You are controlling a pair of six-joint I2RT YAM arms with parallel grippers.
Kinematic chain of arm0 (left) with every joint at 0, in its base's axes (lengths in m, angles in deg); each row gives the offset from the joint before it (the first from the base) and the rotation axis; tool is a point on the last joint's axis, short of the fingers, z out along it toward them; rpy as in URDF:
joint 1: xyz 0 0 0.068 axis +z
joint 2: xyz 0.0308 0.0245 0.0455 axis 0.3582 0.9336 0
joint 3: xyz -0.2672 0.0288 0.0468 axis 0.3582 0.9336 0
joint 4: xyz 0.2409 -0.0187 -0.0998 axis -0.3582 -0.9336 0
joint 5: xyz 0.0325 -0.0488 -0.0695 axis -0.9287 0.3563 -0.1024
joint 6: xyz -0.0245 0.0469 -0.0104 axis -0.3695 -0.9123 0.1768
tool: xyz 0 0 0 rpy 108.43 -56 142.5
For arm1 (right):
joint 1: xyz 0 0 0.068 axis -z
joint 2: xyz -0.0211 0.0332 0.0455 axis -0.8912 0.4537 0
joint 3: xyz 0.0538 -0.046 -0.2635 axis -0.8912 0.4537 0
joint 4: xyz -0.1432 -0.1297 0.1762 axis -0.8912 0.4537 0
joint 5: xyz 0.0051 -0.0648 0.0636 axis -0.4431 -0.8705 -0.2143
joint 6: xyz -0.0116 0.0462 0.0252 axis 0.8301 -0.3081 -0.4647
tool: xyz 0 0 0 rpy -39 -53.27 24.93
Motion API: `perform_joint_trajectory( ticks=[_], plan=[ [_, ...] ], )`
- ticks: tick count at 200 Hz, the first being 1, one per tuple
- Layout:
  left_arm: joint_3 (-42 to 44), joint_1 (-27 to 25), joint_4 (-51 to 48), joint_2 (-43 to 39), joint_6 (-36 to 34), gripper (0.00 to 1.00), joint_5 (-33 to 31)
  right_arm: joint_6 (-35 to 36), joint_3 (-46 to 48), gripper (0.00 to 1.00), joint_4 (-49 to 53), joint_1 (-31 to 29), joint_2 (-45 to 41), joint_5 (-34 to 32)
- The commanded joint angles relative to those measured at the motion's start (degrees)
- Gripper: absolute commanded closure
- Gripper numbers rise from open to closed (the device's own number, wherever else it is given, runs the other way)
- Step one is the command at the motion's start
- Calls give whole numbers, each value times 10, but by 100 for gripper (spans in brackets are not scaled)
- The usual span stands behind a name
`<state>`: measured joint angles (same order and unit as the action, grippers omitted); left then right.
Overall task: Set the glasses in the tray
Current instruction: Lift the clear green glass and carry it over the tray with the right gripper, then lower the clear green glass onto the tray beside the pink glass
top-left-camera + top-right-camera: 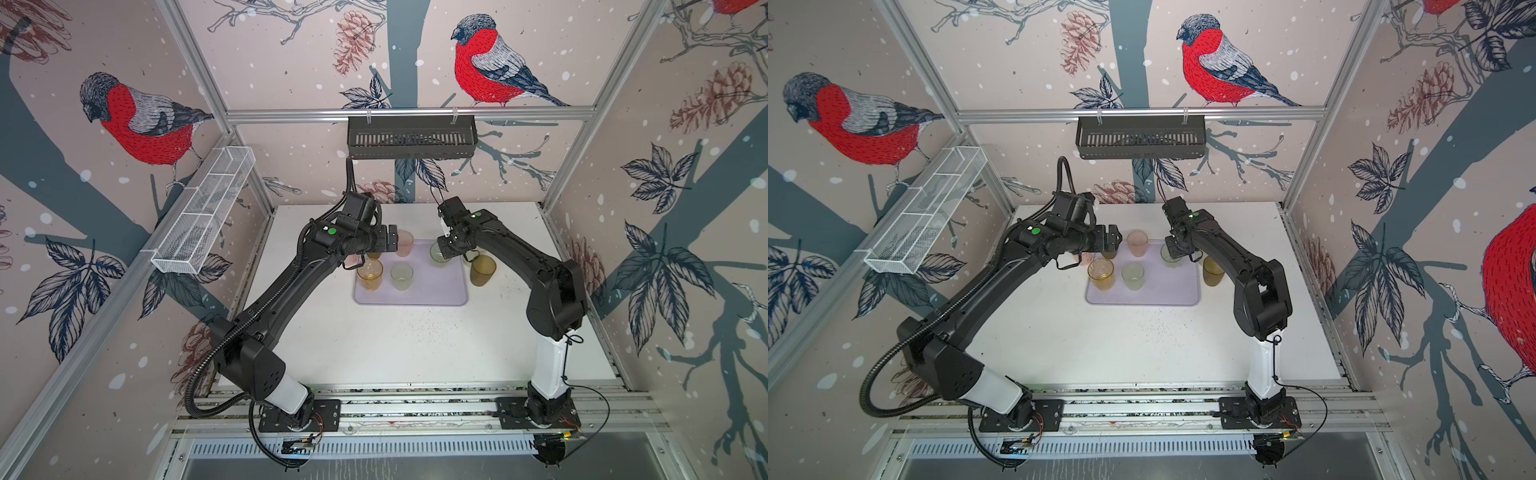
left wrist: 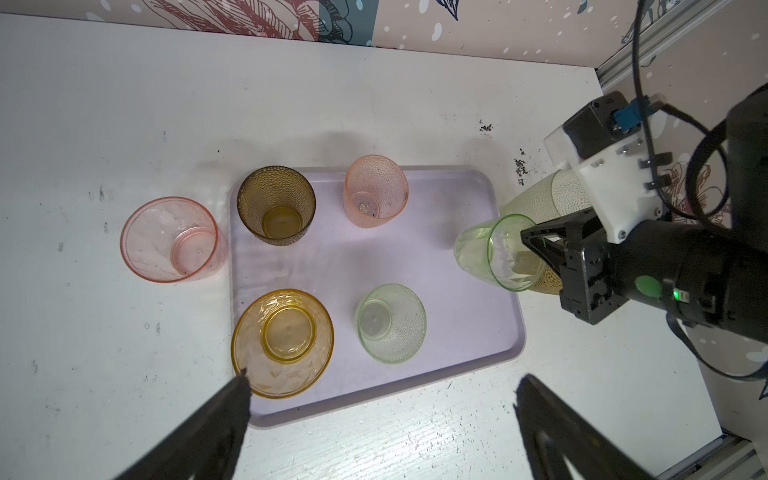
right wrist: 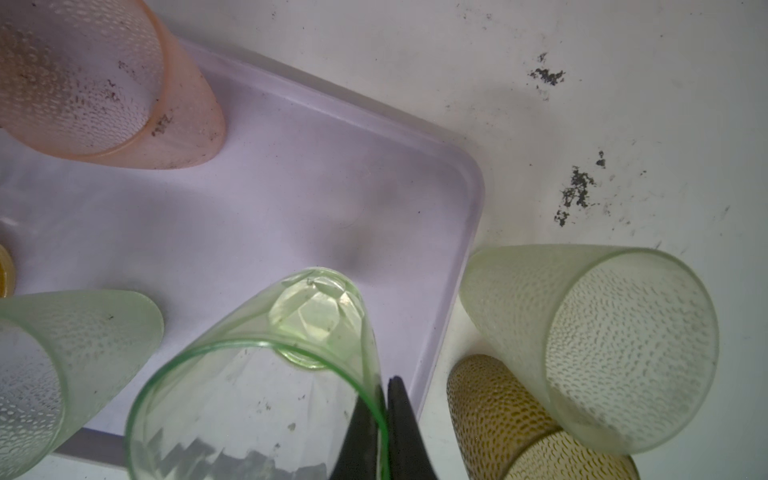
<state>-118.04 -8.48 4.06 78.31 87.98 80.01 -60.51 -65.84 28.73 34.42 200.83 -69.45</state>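
Green glass (image 3: 257,399) rim between right gripper (image 3: 384,415) fingers (image 3: 409,436), wrist-view only.

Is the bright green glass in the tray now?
Not set down: the right pincer pinches the bright green glass by its rim, tilted over the tray edge.

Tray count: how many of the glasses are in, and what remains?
Four stand on the lilac tray: brown tumbler, dotted pink tumbler, amber tumbler, pale green tumbler. In hand: the right gripper pinches the bright green tumbler's rim over the tray's edge. Left on the table: smooth pink tumbler, tall frosted green tumbler, tall amber tumbler. The left gripper hangs open.
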Motion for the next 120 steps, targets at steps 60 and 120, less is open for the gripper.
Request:
perform_joint_trajectory(
  ticks=[60, 120],
  plan=[
    [12, 1, -12, -12, 17, 1, -5, 22, -43, 98, -22, 14, 55, 31],
    [18, 2, -10, -15, 22, 1, -6, 25, -81, 98, -25, 22, 96, 40]
  ],
)
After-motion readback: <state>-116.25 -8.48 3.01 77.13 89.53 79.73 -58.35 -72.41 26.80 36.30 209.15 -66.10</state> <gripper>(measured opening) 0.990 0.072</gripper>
